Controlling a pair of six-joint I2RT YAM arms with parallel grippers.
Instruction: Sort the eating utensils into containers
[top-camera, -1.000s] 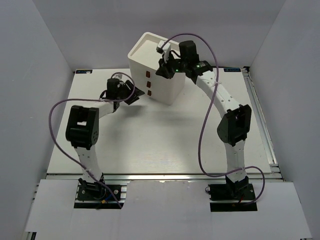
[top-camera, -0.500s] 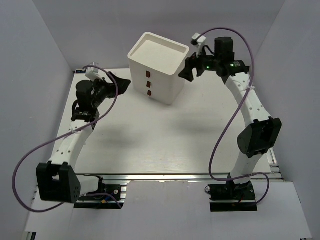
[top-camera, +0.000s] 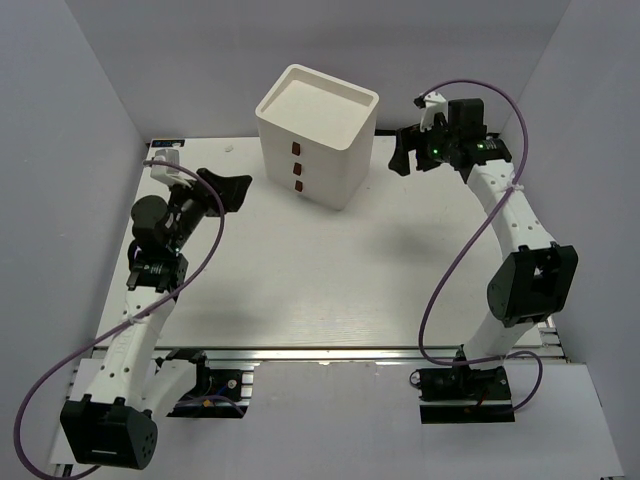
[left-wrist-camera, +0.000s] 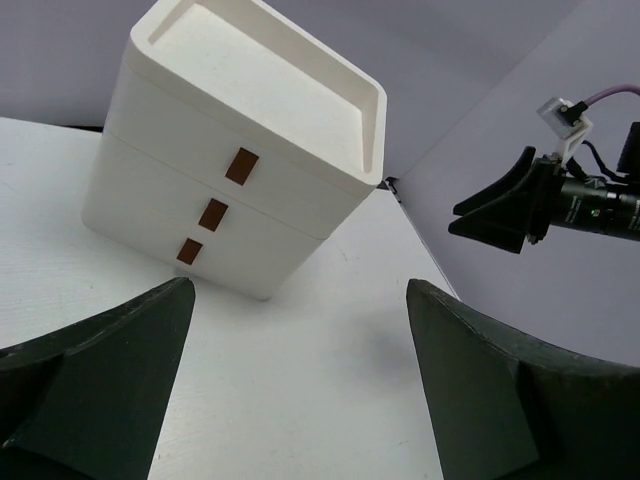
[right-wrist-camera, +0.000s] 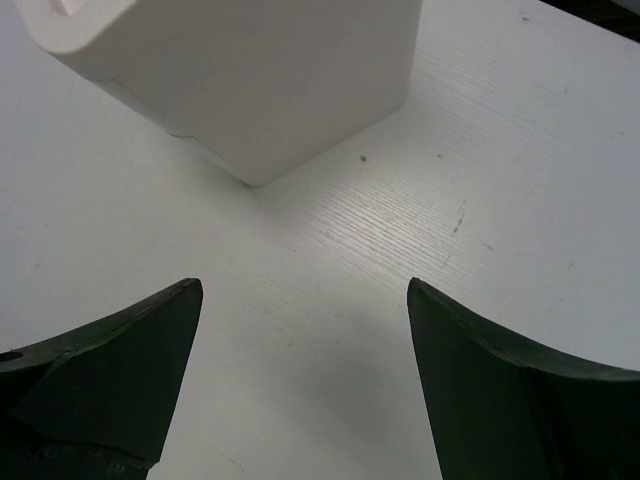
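The worktop (top-camera: 330, 290) is the biggest thing I have: a matt white board with a faint grain and a few scuffs. At the middle of its far edge stands the drawer unit (top-camera: 318, 125), a boxy white block, smooth plastic by the look, with rounded corners and a shallow recessed top. It sits skewed, one corner towards me. Its three drawers (left-wrist-camera: 215, 215) are all pushed in flush.

The left gripper (top-camera: 232, 188) hangs towards the far-left corner. The right gripper (top-camera: 402, 160) hangs by the far edge, just right of the unit. Both have their dark wedge-shaped jaws spread wide, holding nothing and clear of the unit. Each drawer front carries a small dark red rectangular pull (top-camera: 296, 168).

No utensils show in any view. I judge they are inside the shut drawers, though I can't see in, so I read the sorting as finished or nearly so. If anything remains, the next move calls for pinching one little pull and drawing it straight out.
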